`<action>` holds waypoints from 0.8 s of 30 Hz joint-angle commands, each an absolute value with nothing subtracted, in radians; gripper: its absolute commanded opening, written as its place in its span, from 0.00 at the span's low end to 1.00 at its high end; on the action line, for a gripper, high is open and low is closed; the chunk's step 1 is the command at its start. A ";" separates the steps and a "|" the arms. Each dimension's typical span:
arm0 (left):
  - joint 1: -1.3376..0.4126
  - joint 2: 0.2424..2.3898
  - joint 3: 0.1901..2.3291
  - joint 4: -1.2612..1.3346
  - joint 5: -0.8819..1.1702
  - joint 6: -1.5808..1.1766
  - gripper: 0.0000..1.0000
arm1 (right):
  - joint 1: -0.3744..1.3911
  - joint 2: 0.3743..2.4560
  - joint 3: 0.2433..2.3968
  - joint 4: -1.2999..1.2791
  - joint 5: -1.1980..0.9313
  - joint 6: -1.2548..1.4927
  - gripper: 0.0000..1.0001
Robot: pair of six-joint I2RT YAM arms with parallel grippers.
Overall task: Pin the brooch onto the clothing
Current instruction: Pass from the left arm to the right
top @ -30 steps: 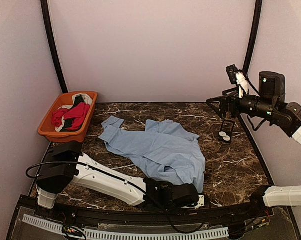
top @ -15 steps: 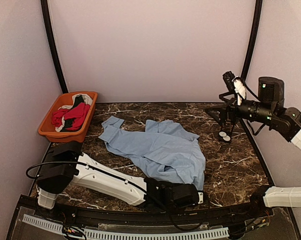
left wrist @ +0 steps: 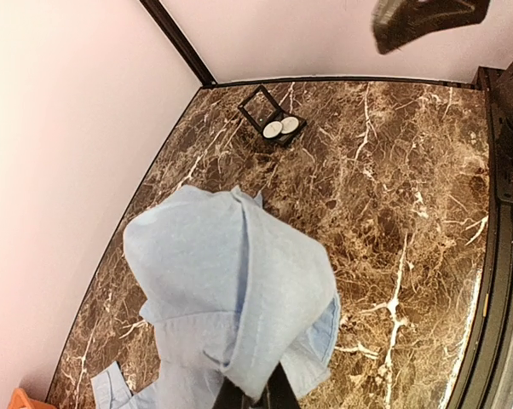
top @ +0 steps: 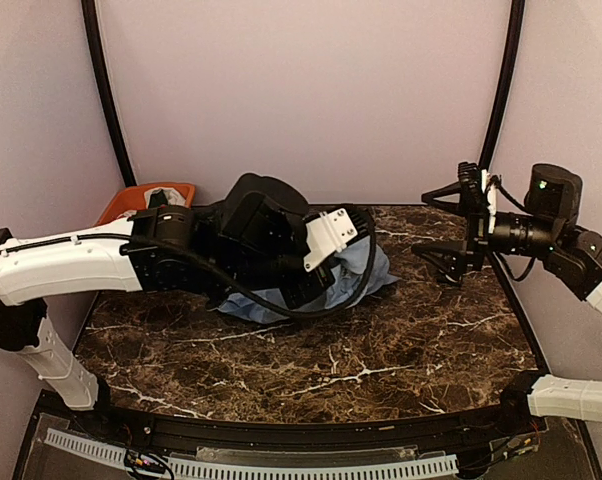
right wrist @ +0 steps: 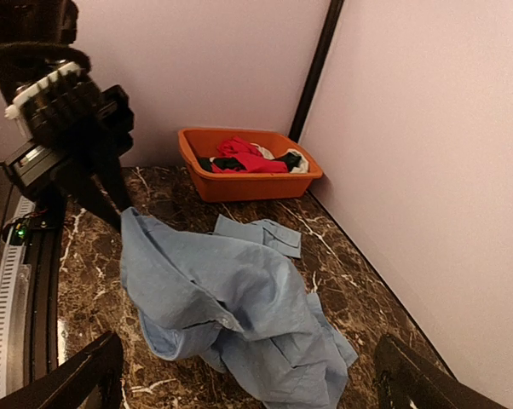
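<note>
**Shirt raised on one pinch, brooch untouched**

Left wrist view: the left hand (left wrist: 258, 394), at the bottom edge of the frame, has its fingers pressed together on a fold of the light blue shirt (left wrist: 231, 290). The shirt stands bunched in the lower centre, with a sleeve trailing on the marble counter (left wrist: 393, 213). In the upper centre, well apart from the fabric, sits an open black case (left wrist: 276, 119) holding two white discs (left wrist: 273, 129), probably the brooch.

Right wrist view: the right hand (right wrist: 248, 345) is spread wide and empty, its fingers at the two lower corners. The shirt hangs from the left hand in the upper left and pools in the centre. An orange basket (right wrist: 248, 189) of other garments stands behind it.

Top view: the left arm crosses the middle of the frame above the shirt, and the right hand hovers at the right.

The step in hand looks like repositioning the shirt. It would go best with a firm pinch and the cloth laid flat in a single layer, clear of the case. That would give the right hand a free path to the discs and a smooth patch to pin on.
</note>
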State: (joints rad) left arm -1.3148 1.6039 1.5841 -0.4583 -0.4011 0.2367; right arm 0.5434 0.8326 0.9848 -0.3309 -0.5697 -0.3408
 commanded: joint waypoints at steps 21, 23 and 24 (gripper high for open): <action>-1.298 1.499 1.625 -0.653 -0.250 0.247 0.01 | 0.618 1.196 1.071 -0.325 -0.985 -0.502 0.94; -1.298 1.490 1.621 -0.655 -0.235 0.251 0.01 | 0.618 1.223 1.073 -0.341 -0.986 -0.528 0.92; -1.298 1.487 1.620 -0.656 -0.219 0.252 0.01 | 0.618 1.235 1.077 -0.350 -0.981 -0.538 0.92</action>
State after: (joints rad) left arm -1.3018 1.5429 1.6264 -0.6453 -0.2672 0.2352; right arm 0.6079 1.1923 1.0527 -0.3046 -0.9565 -0.4770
